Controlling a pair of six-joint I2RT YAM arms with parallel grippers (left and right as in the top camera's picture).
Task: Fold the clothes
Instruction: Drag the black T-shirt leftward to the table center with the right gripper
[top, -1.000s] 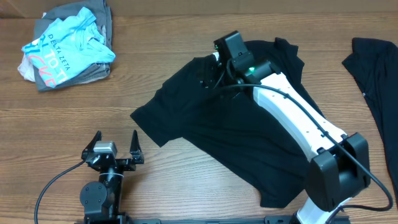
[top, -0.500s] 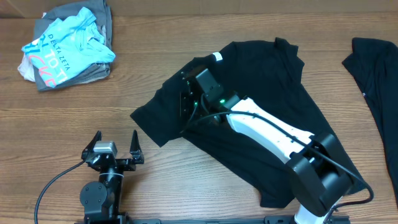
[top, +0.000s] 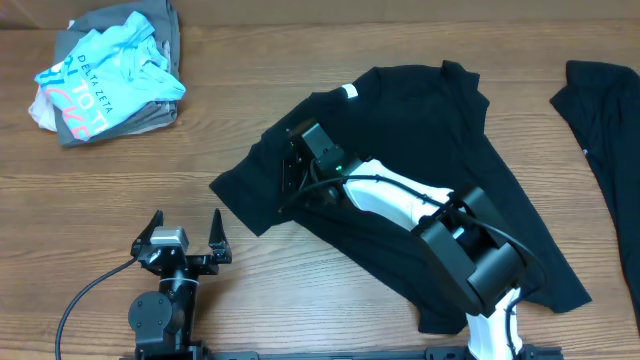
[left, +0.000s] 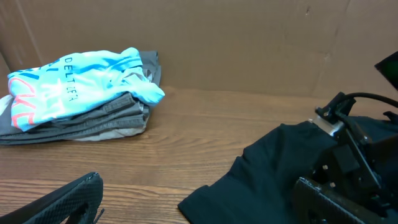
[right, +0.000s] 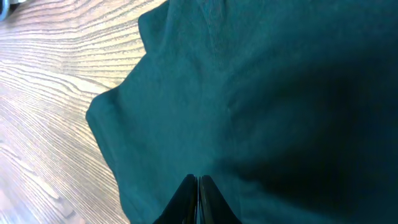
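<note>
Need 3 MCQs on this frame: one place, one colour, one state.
1. In the overhead view, the clothes pile lies:
A top left
B bottom right
C centre

2. The spread T-shirt is:
A white
B black
C red

3. The right claw is:
A wide open
B shut
C out of view

Key:
1 A, the pile sits in the upper left corner.
2 B, the fabric is dark all over.
3 B, the wrist view shows its fingertips pressed together over the fabric.

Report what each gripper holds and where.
The right gripper is shut and empty over the black T-shirt beside one sleeve, near the shoulder; the left gripper is open, holding nothing.
</note>
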